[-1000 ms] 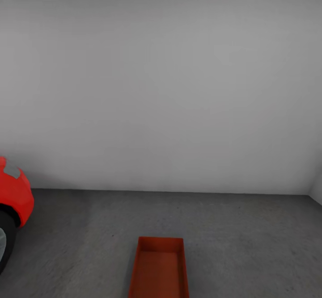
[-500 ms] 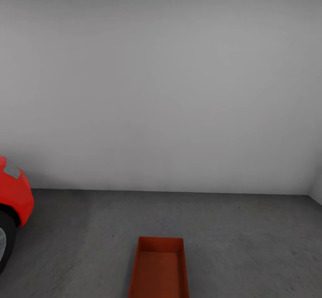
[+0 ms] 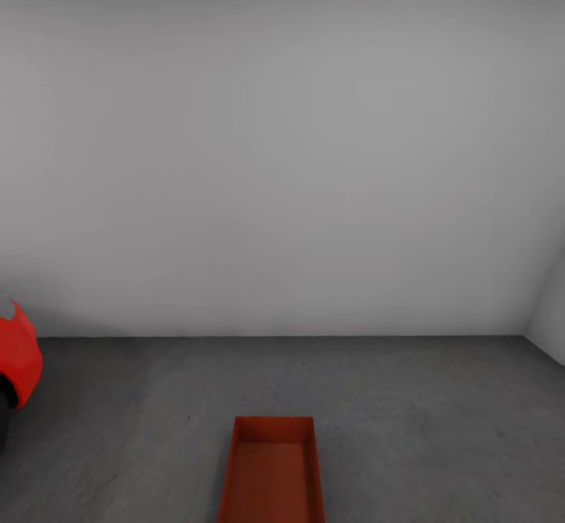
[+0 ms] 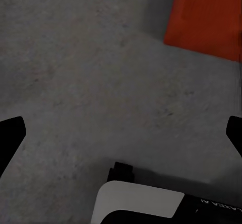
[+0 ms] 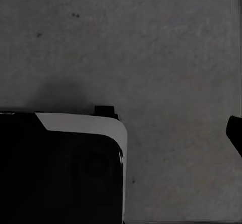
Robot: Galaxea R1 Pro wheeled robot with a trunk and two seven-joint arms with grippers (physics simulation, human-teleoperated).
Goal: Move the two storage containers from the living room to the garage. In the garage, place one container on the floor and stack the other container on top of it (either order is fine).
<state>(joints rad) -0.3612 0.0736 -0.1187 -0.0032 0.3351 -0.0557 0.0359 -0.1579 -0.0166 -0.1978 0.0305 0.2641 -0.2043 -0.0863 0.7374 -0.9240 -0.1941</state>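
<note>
**1 container down in the garage, both grippers empty**

1 red-orange storage container [image 3: 271, 472] sits on the dark concrete floor [image 3: 424, 421] in the head view, long axis pointing toward the white wall [image 3: 282, 162], open top up and nothing inside. It lies well apart from the wall and from the red car [image 3: 17, 354] peeking in at the left edge. That looks like a deliberate base spot: open floor all around, room to approach, ready to take a box on top. No container rests on it, so the stack is not yet built and, by my reading, the job is about halfway.

Over to the left wrist view: the left gripper [image 4: 121, 135] hangs over bare concrete, its 2 dark fingertips [image 4: 10, 133] far apart at opposite edges, spread wide with nothing between them. A corner of the container [image 4: 206, 17] shows nearby, apart from the fingers. White and black robot bodywork [image 4: 138, 204] sits below.

Right wrist view now: 1 dark fingertip [image 5: 234, 130] of the right gripper shows at the edge, the robot's body [image 5: 60, 168] blocks the other side, so I cannot tell how wide it stands. Nothing red here, just concrete.
</note>
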